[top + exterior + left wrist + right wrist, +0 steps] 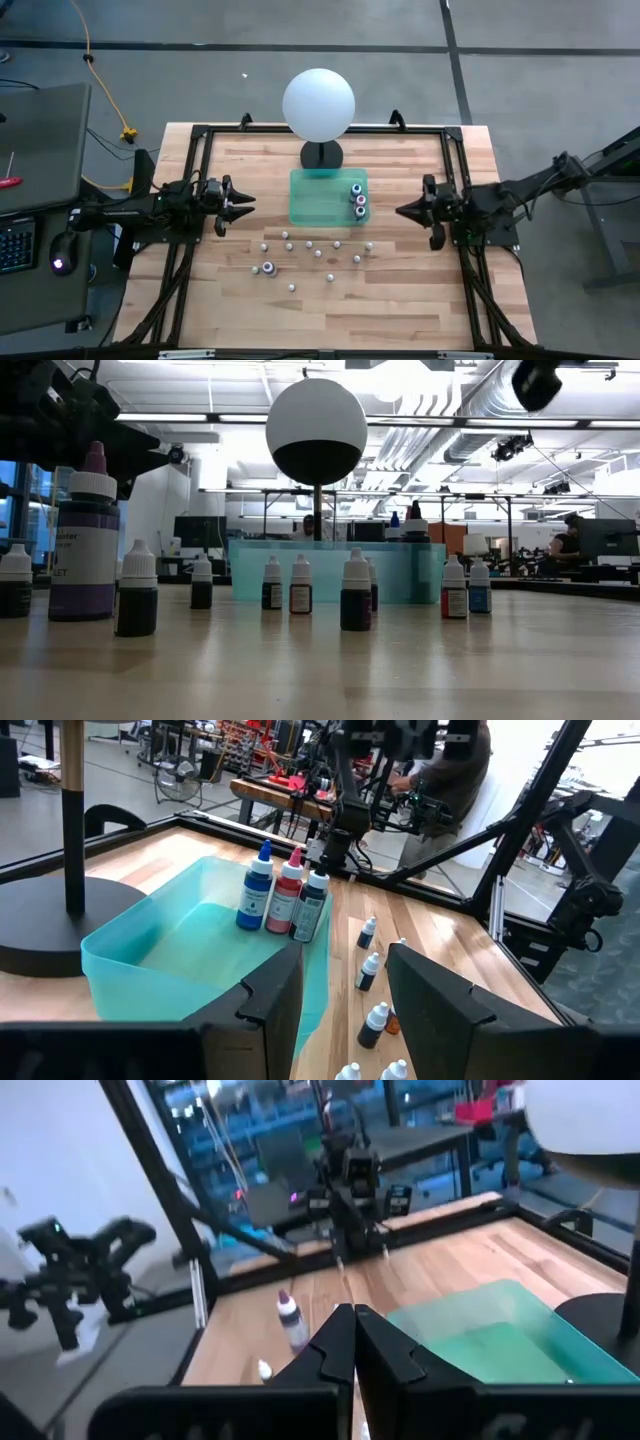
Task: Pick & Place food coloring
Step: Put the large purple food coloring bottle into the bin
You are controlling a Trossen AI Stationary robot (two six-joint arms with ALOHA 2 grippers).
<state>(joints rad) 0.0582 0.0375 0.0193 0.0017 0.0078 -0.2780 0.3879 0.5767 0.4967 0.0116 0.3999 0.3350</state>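
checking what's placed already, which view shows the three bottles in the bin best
The left wrist view: the three bottles stand upright in the bin, colours clear. The high view shows only their caps; the low view hides them behind the bin wall; the right wrist view misses them.

Three taller food-coloring bottles (285,900) with blue, pink and dark pointed tops are standing upright, touching side by side, in one corner of the translucent green plastic tray (310,200). About a dozen tiny squat dropper bottles with white caps (318,254) are standing upright, scattered apart across the bare wooden table (400,300) in front of the tray. One larger bottle with a purple tip and dark contents (84,535) is standing upright among them, toward the left arm's side.
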